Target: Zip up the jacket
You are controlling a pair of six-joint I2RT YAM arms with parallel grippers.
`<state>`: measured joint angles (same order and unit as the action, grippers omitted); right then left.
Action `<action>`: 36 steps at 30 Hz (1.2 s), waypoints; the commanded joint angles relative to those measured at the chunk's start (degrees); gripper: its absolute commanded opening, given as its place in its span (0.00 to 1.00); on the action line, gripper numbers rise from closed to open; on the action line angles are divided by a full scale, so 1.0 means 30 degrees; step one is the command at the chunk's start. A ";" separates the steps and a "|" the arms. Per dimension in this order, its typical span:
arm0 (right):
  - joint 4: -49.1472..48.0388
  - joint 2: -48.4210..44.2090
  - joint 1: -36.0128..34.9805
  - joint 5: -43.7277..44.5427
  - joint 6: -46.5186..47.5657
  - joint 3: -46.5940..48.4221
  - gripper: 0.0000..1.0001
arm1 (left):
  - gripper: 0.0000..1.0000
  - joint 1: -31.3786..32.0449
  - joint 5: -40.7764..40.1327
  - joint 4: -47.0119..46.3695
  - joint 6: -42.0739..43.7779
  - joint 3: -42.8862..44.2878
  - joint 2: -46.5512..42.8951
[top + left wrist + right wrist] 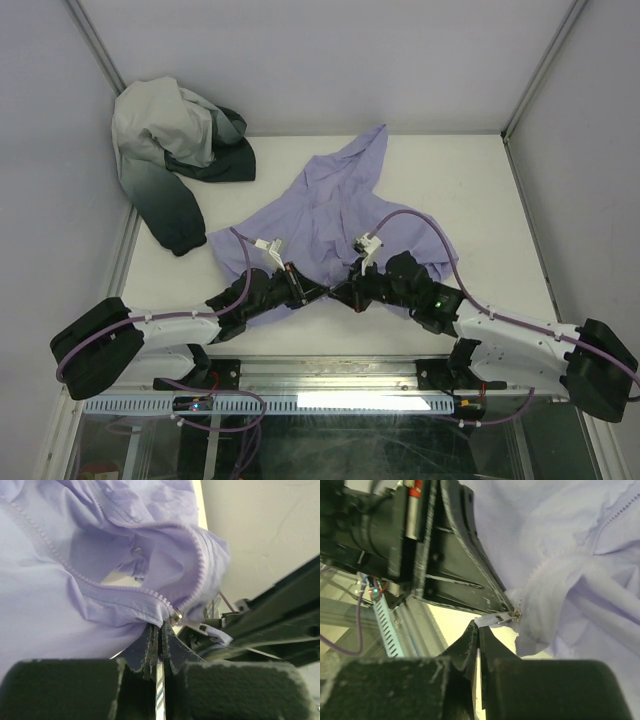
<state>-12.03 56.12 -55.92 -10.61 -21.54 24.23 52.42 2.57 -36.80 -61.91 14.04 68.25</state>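
Top external: rumpled lavender jacket (pixel 330 212), unzipped.

The jacket (pixel 330 215) lies spread on the middle of the table (pixel 480 200), one end reaching toward the far edge. The other garment (pixel 170 160) is heaped in the far left corner, just beside the jacket's left side. At the jacket's near hem the left gripper (pixel 318 292) and the right gripper (pixel 338 293) meet tip to tip at the near end of the zipper (pixel 150 595)
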 commanded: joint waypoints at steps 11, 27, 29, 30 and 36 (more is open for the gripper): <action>0.5271 0.3779 0.3642 -0.3185 -0.1114 0.6935 0.00 | 0.00 0.1594 -0.2071 0.3212 0.4277 0.1336 -0.2258; 0.4928 0.8444 0.5791 -0.6153 -0.0009 1.1373 0.00 | 0.00 0.3414 -0.2272 0.7249 0.5930 0.1482 -0.3230; 0.5148 0.8585 0.5804 -0.6116 0.0613 1.1671 0.00 | 0.00 0.3413 -0.1655 0.7781 0.6711 0.1908 -0.3004; 0.5197 0.8718 0.5822 -0.6026 0.0767 1.1941 0.00 | 0.00 0.3436 -0.1399 0.8219 0.7031 0.2211 -0.2751; 0.5259 0.9799 0.6430 -0.4878 0.1211 1.3418 0.00 | 0.00 0.3755 -0.0572 0.9590 0.7795 0.2873 -0.1893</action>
<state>14.59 84.86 -40.34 -32.80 -21.08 57.63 60.42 -9.54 -16.16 -41.39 21.98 61.76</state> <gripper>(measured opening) 0.006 0.014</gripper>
